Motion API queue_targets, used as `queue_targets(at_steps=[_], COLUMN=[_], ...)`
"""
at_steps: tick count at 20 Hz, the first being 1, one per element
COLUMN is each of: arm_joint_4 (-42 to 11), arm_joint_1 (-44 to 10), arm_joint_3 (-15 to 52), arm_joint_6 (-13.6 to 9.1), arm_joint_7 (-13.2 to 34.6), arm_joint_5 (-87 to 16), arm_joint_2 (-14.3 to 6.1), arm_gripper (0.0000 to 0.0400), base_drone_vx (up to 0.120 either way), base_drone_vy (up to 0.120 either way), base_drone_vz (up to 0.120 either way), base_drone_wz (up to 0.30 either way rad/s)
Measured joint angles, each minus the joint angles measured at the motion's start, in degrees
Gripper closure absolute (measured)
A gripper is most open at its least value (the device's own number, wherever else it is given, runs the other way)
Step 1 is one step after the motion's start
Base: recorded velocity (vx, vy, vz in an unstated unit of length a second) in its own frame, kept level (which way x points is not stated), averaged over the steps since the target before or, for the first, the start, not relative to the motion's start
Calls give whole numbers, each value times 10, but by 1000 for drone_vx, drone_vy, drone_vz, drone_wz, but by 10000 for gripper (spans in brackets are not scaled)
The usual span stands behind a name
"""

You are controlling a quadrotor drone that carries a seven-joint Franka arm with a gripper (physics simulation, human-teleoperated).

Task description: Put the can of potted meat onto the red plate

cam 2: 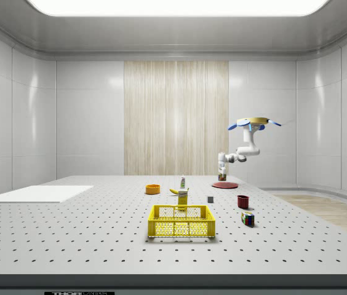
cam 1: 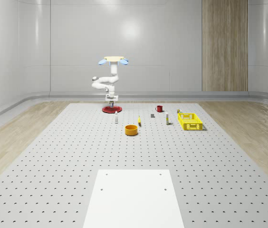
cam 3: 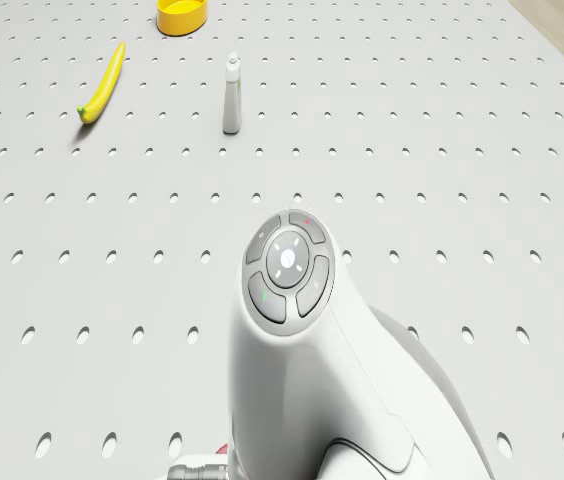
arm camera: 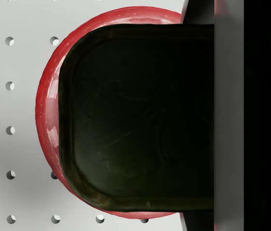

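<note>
While the drone (cam 1: 113,60) is hovering above the red plate (cam 1: 111,109), these lines are setting out how things stand:

Progress: the carry looks done. In the wrist view the can of potted meat (arm camera: 135,115) is sitting right under the camera, with the plate's rim (arm camera: 46,110) ringing it. The can is therefore directly over the plate.

Claw: the claw (cam 1: 111,100) is hanging just above the plate in the whole-scene view. A dark finger (arm camera: 229,115) is lying along one side of the can, so I judge that the claw is gripping the can, not standing open.

Remaining: lowering the can the last bit, if any gap is left, then letting go and lifting the arm away.

Contact: whether the can is already touching the plate or is still riding just above it, I cannot tell. The wrist view is looking straight down, and in the side view the claw (cam 2: 222,174) is too small against the plate (cam 2: 224,184).

Hidden: the can is covering most of the plate. The second finger is hard to make out beyond the dark band.

Drone view: the arm's white shell (cam 3: 302,340) is blocking the plate below it. Farther from the plate a banana (cam 3: 102,82), a small bottle (cam 3: 231,94) and an orange bowl (cam 3: 182,15) are lying on the table (cam 3: 442,150).

Elsewhere: the yellow crate (cam 1: 189,120) and the red mug (cam 1: 159,108) are standing well apart from the plate.
</note>
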Motion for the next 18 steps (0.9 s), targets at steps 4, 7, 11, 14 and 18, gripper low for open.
queue_targets(at_steps=[4,7,11,14,18], arm_joint_4=[9,13,11,5,0], arm_joint_1=[-5,-7,-5,-2,0], arm_joint_3=[-24,-34,-29,-13,2], arm_joint_6=[12,17,15,8,2], arm_joint_7=[0,0,-2,-3,-3], arm_joint_5=[-22,-32,-26,-10,4], arm_joint_2=[0,0,0,0,-1], arm_gripper=[118,75,28,13,5], base_drone_vx=[0,0,0,0,0], base_drone_vy=[0,0,0,0,0], base_drone_vz=[0,0,0,0,0], base_drone_wz=[0,0,0,0,0])
